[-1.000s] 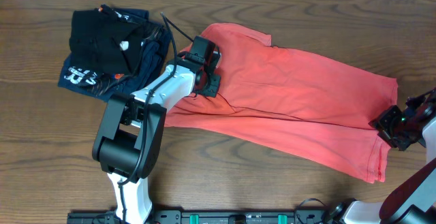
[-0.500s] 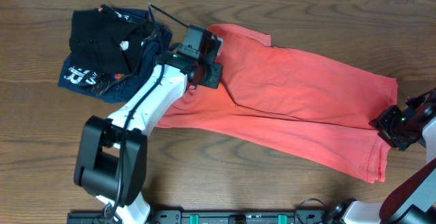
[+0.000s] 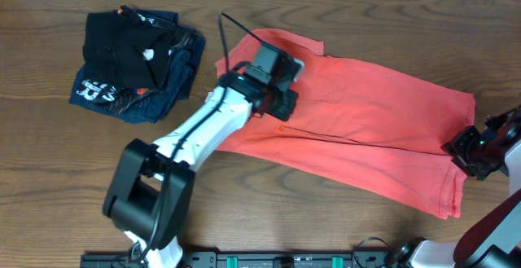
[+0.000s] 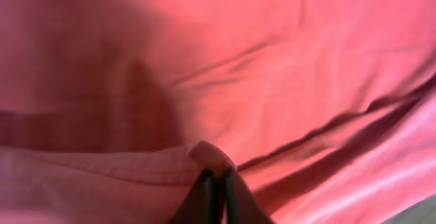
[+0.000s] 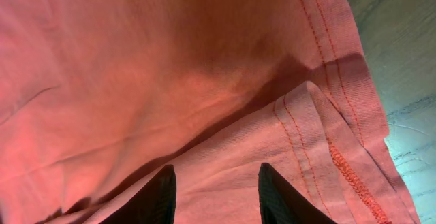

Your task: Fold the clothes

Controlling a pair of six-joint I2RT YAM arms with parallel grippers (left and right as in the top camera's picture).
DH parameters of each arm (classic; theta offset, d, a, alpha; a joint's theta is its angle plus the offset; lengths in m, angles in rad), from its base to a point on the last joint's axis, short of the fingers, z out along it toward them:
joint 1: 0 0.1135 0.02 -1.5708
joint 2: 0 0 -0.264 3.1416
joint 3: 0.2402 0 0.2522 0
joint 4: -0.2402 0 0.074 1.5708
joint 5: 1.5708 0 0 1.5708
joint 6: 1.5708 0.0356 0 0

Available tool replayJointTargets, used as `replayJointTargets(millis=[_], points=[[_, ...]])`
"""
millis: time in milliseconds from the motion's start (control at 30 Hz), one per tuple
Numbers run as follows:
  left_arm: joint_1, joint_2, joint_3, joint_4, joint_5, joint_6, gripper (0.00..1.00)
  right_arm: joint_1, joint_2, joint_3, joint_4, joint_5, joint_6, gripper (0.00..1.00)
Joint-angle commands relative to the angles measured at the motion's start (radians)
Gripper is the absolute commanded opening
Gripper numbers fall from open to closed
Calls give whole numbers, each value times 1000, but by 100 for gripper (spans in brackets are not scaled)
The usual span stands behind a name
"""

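A dark wood-grain table (image 3: 49,154) fills the overhead view. Across it, from about 11 o'clock of centre down to 4 o'clock, sprawls the coral-red T-shirt (image 3: 366,129), lying slantwise and creased, its far end reaching the table's right side.

The white left arm (image 3: 195,129) rises from the 7 o'clock edge and reaches up over the shirt's upper left part. At 10 o'clock, apart from the shirt, sits a folded black garment (image 3: 114,44) stacked on a folded navy garment (image 3: 98,89) with white lettering.

The left gripper (image 4: 218,183), seen from its wrist camera, has its two dark fingers drawn almost together, a small raised ridge of red cloth (image 4: 208,152) pinched at their tips, with shadowed folds all round.

At 3 o'clock the right gripper (image 5: 216,173) sits at the shirt's stitched hem (image 5: 340,67). Its fingers (image 5: 158,193) stand parted, with a doubled fold of cloth lying between them; whether they press on it cannot be told. Bare table shows at the wrist view's right edge.
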Motion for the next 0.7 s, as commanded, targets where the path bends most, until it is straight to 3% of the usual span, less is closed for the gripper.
replayJointTargets(millis=[0,100,200,667], points=[[-1,33,9,0,-2,7,34,8,-14,14,1,3,-10,38],[5,31,10,-3,-66,7,52,8,-15,14,2,3,-10,38],[24,17,10,-17,-93,7,57,8,-14,14,2,3,-10,39],[157,21,8,-108,-174,43,59,8,-14,14,5,3,-10,41]])
